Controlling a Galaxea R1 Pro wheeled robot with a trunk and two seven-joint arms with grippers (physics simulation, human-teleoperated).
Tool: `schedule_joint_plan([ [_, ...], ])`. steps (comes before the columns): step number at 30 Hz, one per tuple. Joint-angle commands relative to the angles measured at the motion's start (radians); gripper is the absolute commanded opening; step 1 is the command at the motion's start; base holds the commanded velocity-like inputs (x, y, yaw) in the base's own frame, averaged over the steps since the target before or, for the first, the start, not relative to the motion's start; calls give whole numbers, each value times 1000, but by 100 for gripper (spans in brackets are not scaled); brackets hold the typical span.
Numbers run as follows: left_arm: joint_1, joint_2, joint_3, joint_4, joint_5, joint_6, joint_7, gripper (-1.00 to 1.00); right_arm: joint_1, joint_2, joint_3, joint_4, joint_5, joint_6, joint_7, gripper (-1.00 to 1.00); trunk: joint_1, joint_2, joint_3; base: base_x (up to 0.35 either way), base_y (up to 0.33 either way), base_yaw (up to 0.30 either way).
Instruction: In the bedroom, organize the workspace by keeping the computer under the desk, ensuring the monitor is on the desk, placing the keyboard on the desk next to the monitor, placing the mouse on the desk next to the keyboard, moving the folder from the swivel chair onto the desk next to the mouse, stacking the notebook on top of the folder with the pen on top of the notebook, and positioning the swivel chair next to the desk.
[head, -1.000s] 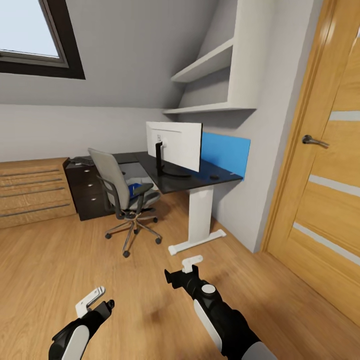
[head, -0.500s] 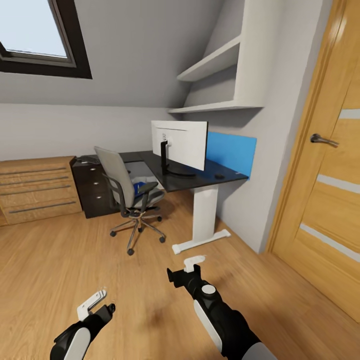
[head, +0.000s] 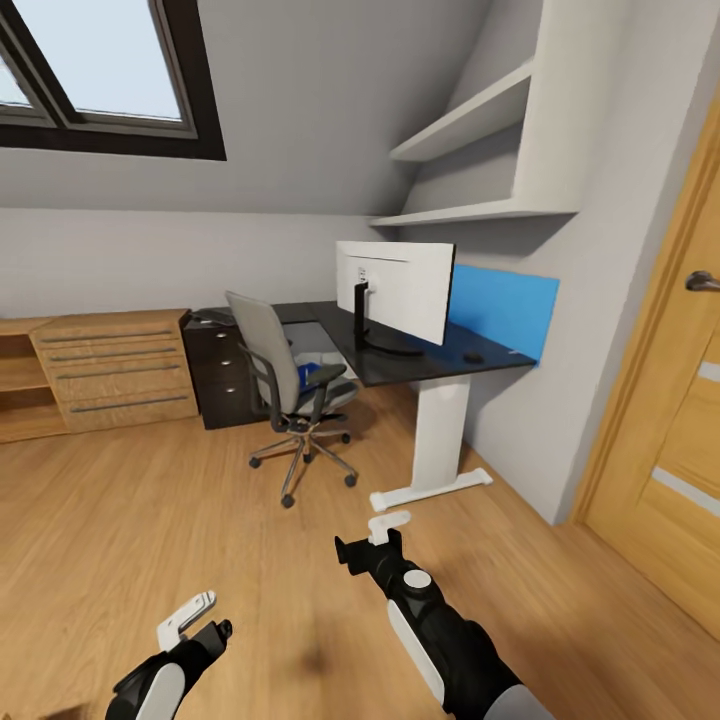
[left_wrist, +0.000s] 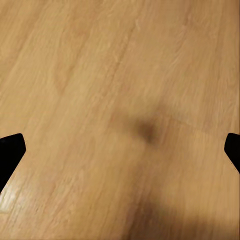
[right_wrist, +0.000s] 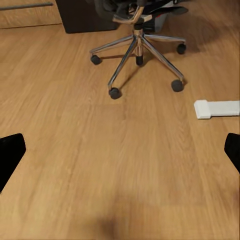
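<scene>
Both arms black w/ white shell panels. Right gripper (head: 372, 528) and left gripper (head: 193, 614): black fingers beside white brackets. Right wrist has round white cap.

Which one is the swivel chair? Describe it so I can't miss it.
Find the black-topped desk with the blue back panel beside the door. The swivel chair stands at its open side, near the wooden dresser. It alone has a grey padded back and a chrome star base on casters.
</scene>
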Motion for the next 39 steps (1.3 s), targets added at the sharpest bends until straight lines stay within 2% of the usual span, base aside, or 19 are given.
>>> schedule_joint_plan([
  [1, -1, -1, 1, 0, 10, 2, 7, 100, -1, 0, 2, -1, -8, 4, -7, 100, 0, 0, -1, 231, 0, 174],
  [23, -1, 0, 1, 22, 10, 1, 6, 100, -1, 0, 7, 0, -1, 1, -7, 100, 0, 0, -1, 316, 15, 25],
  [39, -1, 0, 2, 24, 10, 1, 6, 100, -1, 0, 7, 4, -1, -3, -7, 100, 0, 0, -1, 316, 150, 0],
])
